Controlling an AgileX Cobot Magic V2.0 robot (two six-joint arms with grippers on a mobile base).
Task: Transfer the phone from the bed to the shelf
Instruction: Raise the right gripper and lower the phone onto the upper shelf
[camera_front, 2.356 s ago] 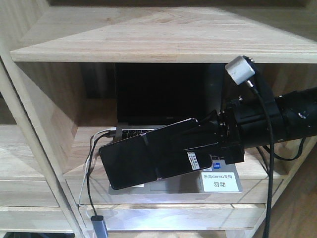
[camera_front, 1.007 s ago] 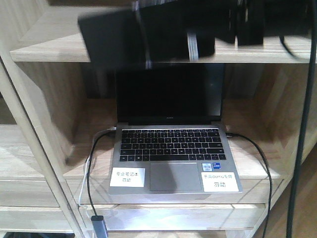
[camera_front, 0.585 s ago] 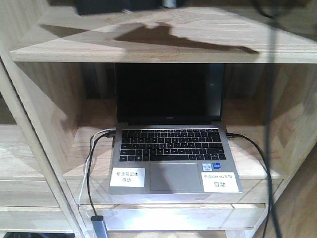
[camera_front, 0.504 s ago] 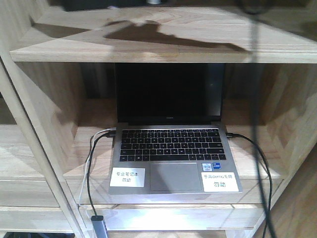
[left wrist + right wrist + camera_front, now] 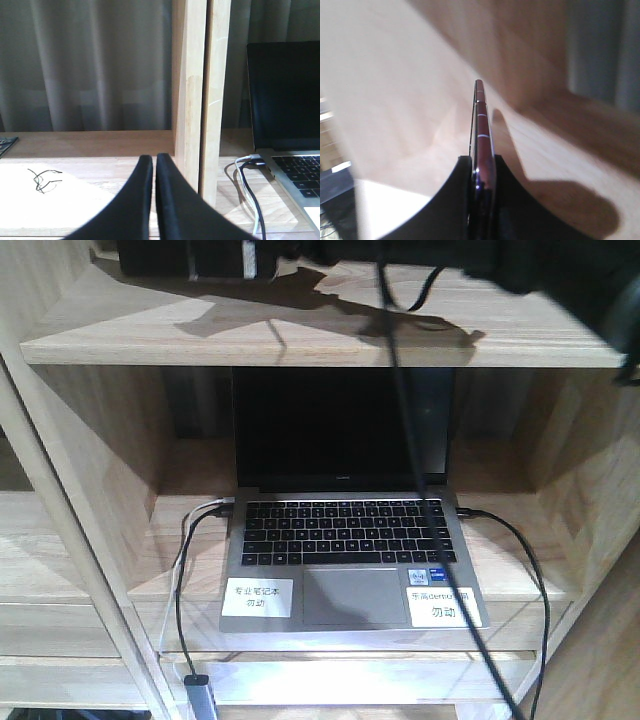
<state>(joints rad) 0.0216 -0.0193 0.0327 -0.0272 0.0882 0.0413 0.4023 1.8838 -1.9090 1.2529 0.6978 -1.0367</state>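
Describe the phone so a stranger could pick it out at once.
Find the pale oak shelf above the open silver laptop. At its top left, the phone is a thin black slab held edge-on in the right gripper. Unlike the laptop, it is small, with a pinkish metallic rim.

We see two white labels on laptop (image 5: 345, 540) palm rest: left label (image 5: 257, 597) and right label (image 5: 440, 606) carry Chinese print, right one including "demo". Rest too small to read.
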